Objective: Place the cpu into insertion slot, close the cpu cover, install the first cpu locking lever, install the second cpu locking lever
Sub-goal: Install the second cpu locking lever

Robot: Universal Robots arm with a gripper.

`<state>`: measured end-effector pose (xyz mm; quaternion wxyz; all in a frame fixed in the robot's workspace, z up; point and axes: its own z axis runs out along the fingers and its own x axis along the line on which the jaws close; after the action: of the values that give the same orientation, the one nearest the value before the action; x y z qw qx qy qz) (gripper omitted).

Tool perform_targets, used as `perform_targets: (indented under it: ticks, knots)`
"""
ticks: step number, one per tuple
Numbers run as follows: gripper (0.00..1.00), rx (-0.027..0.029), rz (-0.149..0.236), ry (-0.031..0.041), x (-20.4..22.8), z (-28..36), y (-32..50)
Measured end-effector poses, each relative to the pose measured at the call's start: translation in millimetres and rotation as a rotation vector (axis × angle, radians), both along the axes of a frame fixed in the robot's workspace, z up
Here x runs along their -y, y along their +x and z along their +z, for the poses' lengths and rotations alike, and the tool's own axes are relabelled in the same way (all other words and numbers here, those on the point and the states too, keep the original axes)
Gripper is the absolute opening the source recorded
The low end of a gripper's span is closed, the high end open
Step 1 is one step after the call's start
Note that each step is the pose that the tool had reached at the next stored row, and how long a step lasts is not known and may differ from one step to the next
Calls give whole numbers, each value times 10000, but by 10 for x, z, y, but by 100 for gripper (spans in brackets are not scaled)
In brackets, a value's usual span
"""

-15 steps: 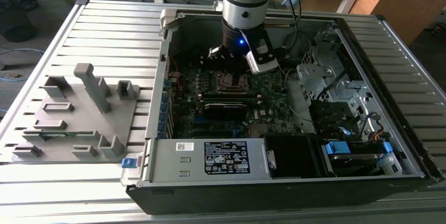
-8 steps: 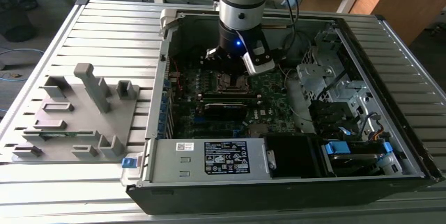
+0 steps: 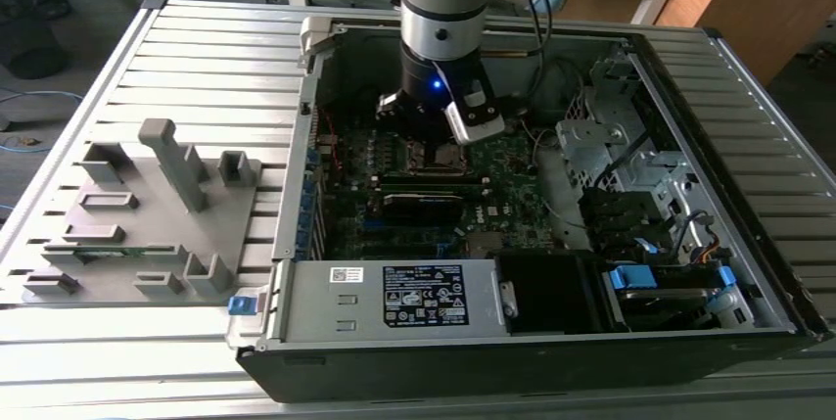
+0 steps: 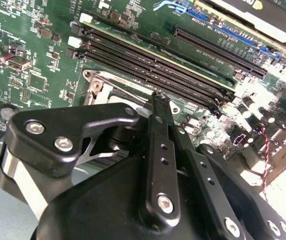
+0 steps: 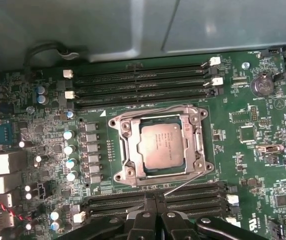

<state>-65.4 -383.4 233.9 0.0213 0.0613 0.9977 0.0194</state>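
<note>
**Gripper closed over the socket, cpu seated, lever standing loose**

I have the gripper (image 5: 154, 199) pinched together with nothing in it, fingertips meeting just at the edge of the insertion slot (image 5: 160, 145); in the second wrist view the same fingertips (image 4: 158, 107) sit right over the socket corner. The cpu (image 5: 161, 145) lies flat in the slot, silver top up, with the cpu cover (image 5: 124, 145) folded down around it, window framing the chip. One thin wire locking lever (image 5: 185, 184) angles out from the socket corner toward the gripper, looks unlatched to me. A second wire runs along the far side of the frame; can't tell whether it's hooked.

Handling call: the lever is stiff, springy, thin and slick, so push near its free end, not mid-span. The cover is light sheet metal. The chip is fragile, avoid pressing on it.

Around it: memory slots (image 5: 140, 82), motherboard (image 5: 253, 165), computer case (image 3: 523, 342) on the desk (image 3: 78, 342).
</note>
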Motion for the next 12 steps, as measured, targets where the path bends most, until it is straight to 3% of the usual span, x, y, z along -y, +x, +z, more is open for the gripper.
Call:
perform_targets:
  ticks: [12]
  knots:
    - [11,-1,0,-2,1,-53,-9]
